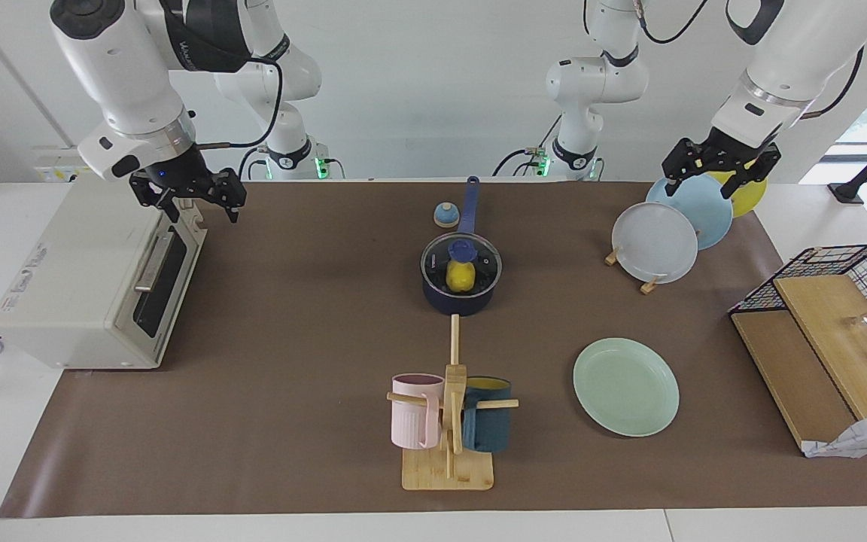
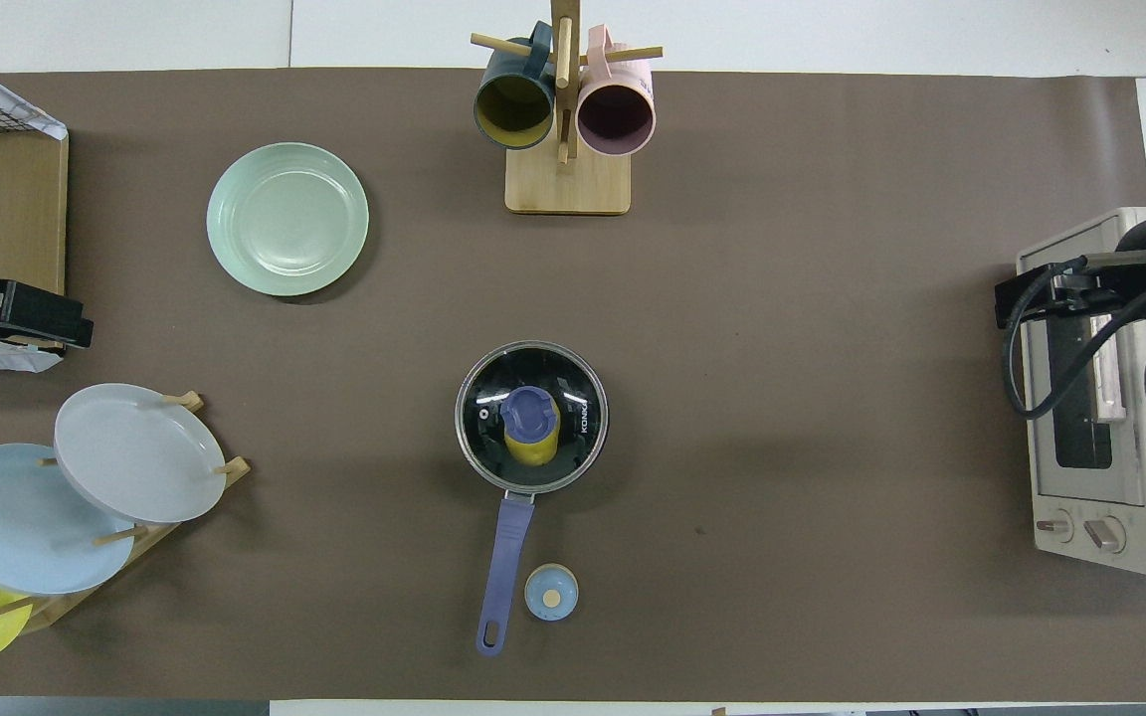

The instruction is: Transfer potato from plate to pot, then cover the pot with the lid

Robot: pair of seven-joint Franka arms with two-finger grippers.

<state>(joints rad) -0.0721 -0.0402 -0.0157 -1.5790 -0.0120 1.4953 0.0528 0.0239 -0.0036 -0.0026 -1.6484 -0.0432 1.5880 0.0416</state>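
The pot (image 1: 460, 290) sits mid-tabletop (image 1: 290, 316) with the lid (image 1: 461, 263) on it and the potato (image 1: 460, 277) visible inside through the glass; its handle points toward the robots; a small blue-and-tan dome (image 1: 445, 215) lies just beside that handle; the plate (image 1: 626, 386) lies bare, farther from the robots and toward the left arm's end; the left pincer (image 1: 719, 172) hangs open over the racked plates (image 1: 674, 226); the right pincer (image 1: 194, 197) hangs open over the toaster oven (image 1: 95, 286); a mug tree (image 1: 448, 421) holds a pink mug (image 1: 417, 410) and a teal mug (image 1: 488, 424).
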